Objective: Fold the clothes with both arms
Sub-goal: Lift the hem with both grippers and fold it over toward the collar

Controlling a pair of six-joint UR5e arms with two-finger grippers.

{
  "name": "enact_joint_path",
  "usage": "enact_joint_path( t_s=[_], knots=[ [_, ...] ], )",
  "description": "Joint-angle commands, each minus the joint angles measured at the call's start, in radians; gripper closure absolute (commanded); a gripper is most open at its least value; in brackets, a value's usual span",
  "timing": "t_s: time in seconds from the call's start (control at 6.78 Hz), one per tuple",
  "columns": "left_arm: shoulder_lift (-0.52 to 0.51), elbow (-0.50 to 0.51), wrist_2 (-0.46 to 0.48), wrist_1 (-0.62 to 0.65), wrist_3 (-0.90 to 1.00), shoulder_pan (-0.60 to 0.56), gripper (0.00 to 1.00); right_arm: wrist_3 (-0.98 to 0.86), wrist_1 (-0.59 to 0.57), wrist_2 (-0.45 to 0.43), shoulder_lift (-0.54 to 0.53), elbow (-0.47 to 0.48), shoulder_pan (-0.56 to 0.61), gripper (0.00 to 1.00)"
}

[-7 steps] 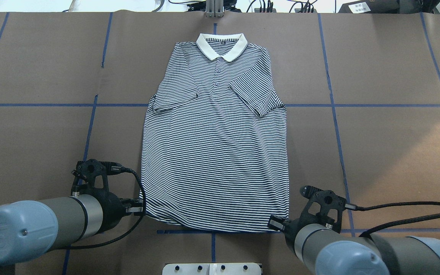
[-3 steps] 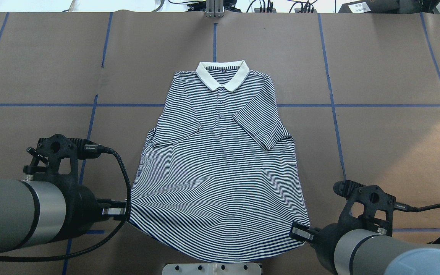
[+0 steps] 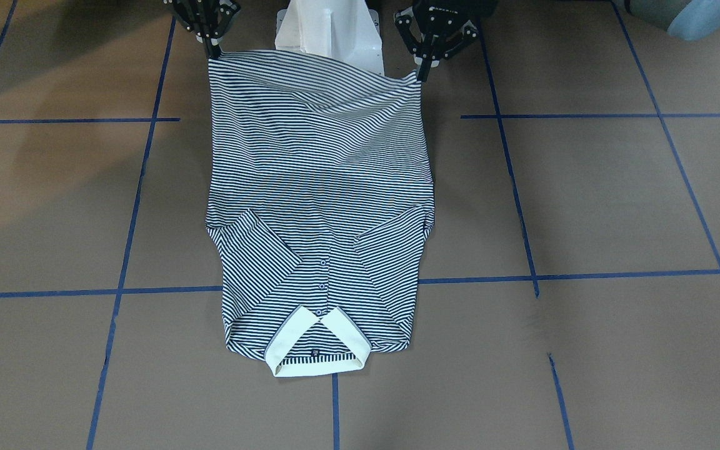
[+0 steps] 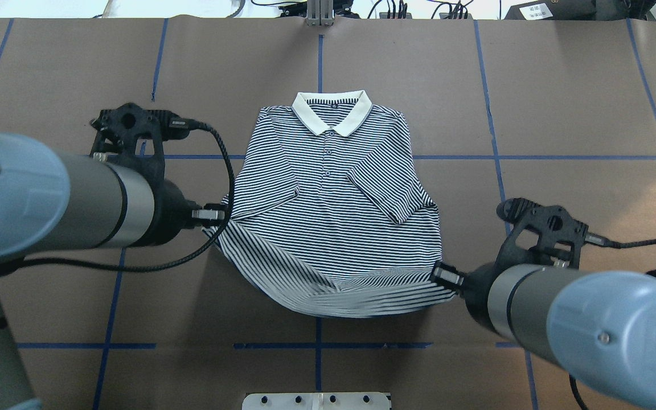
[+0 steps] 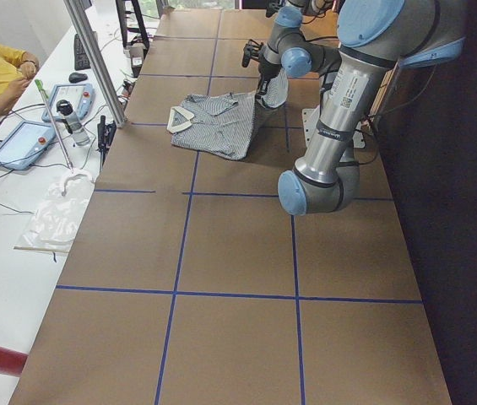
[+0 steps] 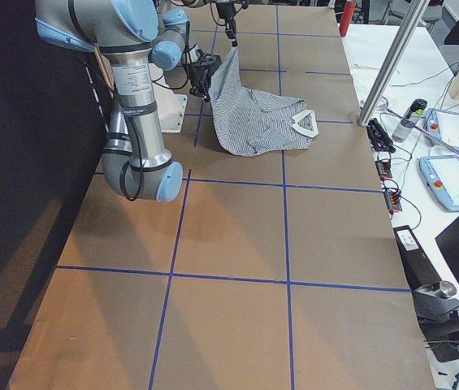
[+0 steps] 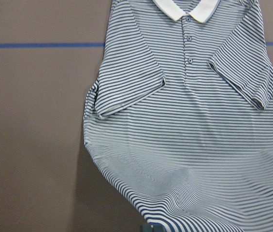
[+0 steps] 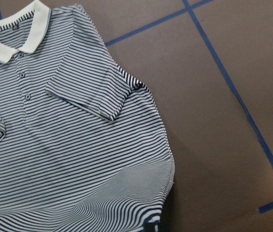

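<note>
overhead exterior: left gripper [image 4: 209,214] and right gripper [image 4: 447,277], clamped on polo shirt [image 4: 328,188] hem (flat before), lift it toward the table's [image 4: 561,85] far edge; fold begun.

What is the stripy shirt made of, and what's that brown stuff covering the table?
The navy-and-white striped polo shirt looks like soft, matte knitted cloth, perhaps cotton: it sags and ripples where its hem is lifted. The brown table cover looks like matte paper or thin card: flat sheets with faint creases and seams. The blue lines on it look like stuck-on tape.
</note>
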Motion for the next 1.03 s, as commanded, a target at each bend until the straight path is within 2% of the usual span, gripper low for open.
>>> enact_joint_path(
  t_s=[0.0, 0.15, 0.44, 0.88],
  knots=[
    [-0.065, 0.197, -0.034, -0.113, 0.092, -0.131, 1.0, -0.132, 0.007, 0.091, 0.087, -0.157, 0.233, 1.0],
    [-0.073, 0.286, -0.032, -0.204, 0.097, -0.162, 1.0, -0.16, 0.04, 0.124, 0.136, -0.265, 0.305, 1.0],
    [-0.117, 0.473, -0.029, -0.343, 0.151, -0.216, 1.0, -0.171, 0.316, 0.124, 0.173, -0.555, 0.389, 1.0],
    [-0.18, 0.852, -0.025, -0.666, 0.186, -0.243, 1.0, -0.198, 0.547, 0.124, 0.253, -0.894, 0.455, 1.0]
  ],
)
